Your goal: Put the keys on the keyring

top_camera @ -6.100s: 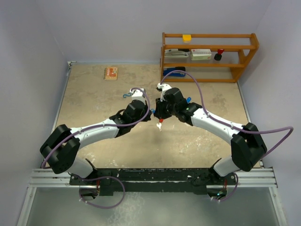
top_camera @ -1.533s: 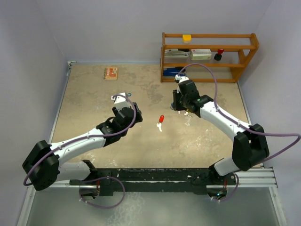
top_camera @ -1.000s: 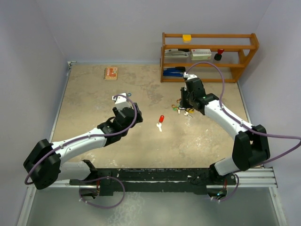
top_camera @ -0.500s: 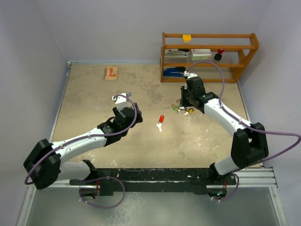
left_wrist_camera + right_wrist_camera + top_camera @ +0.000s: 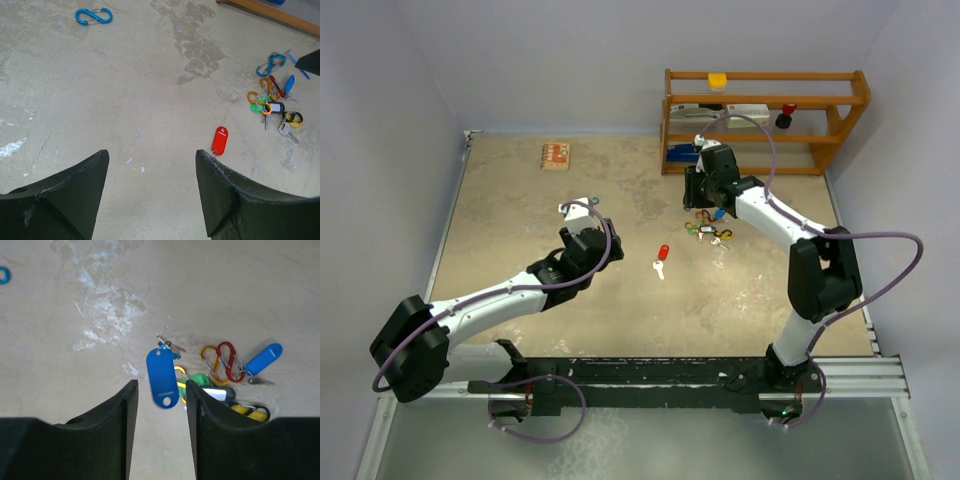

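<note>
beige tabletop (image 5: 520,220): keys (image 5: 215,392) just ahead of r gripper (image 5: 161,384), jaws half open, clamping nothing.

Top view: keys (image 5: 710,230) too small to count or tell apart; right gripper (image 5: 700,200) just behind keys hides pile's far edge.
Left wrist view: dark shape (image 5: 310,61) right of keys cut by frame edge, unidentifiable; shelf (image 5: 265,11) beyond keys clipped.
Right wrist view: blue ring (image 5: 2,275) far left of keys half cut off.
</note>
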